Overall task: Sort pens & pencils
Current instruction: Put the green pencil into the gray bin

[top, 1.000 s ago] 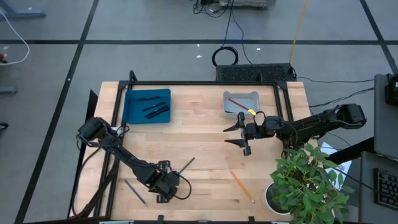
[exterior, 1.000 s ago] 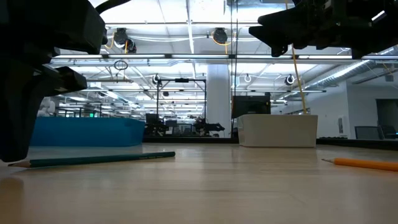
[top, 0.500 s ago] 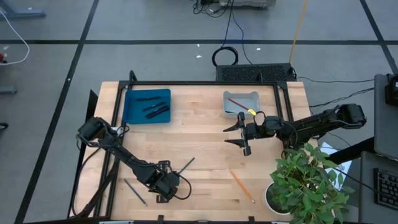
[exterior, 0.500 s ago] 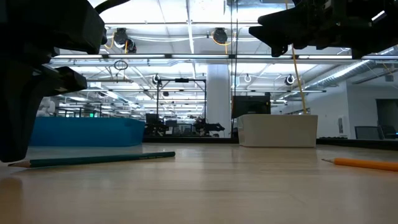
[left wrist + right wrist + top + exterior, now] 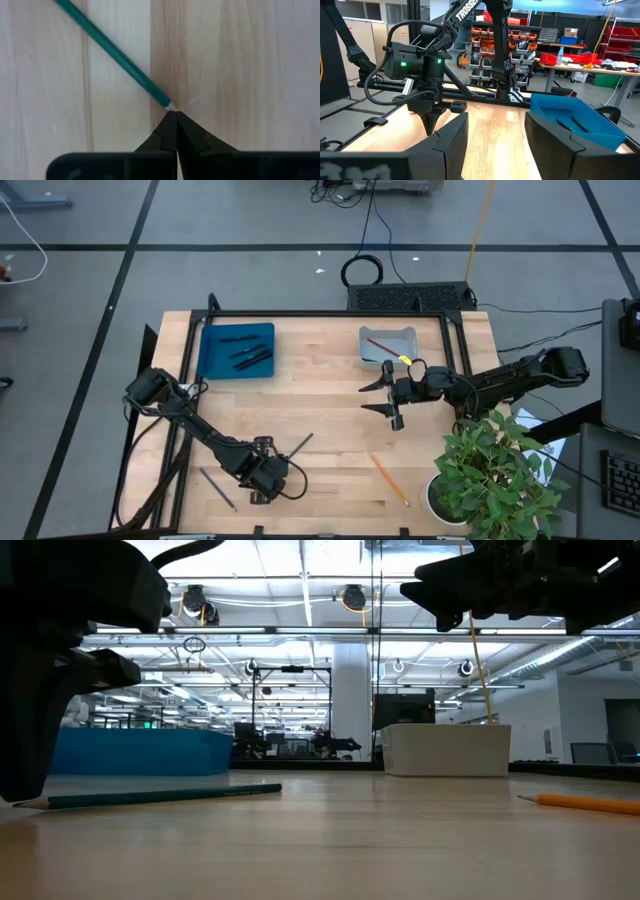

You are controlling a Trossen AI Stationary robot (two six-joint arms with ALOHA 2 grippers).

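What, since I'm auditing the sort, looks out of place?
Three sticks lie loose on the table: a green pencil, an orange pencil and a grey stick. The left gripper is shut at the green pencil's tip, not around it.

The green pencil (image 5: 114,58) runs off the left wrist picture's edge, and the plant (image 5: 497,473) hides the table corner.

Place: robotics lab or workshop
Evidence: shelves (image 5: 492,42) of red and orange bins, ceiling lights (image 5: 352,597), floor cables (image 5: 362,272), workbenches (image 5: 580,70), wooden surface (image 5: 320,400) in a metal frame
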